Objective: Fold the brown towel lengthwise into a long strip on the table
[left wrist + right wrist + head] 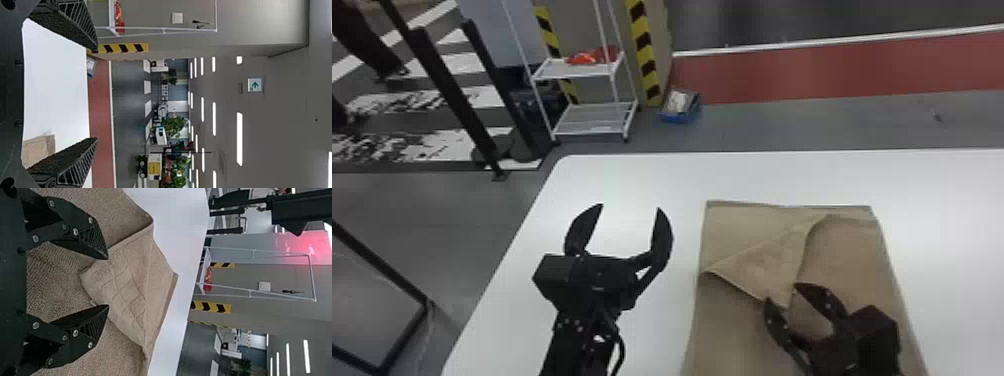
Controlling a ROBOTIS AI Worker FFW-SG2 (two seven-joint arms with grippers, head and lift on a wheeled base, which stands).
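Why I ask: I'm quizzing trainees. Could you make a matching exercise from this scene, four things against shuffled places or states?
1. brown towel
2. left claw
3. right claw
4. blue container

A. open, over the towel
B. one corner turned over
C. on the floor
D. open, left of the towel

Right pairs: 1-B, 2-D, 3-A, 4-C
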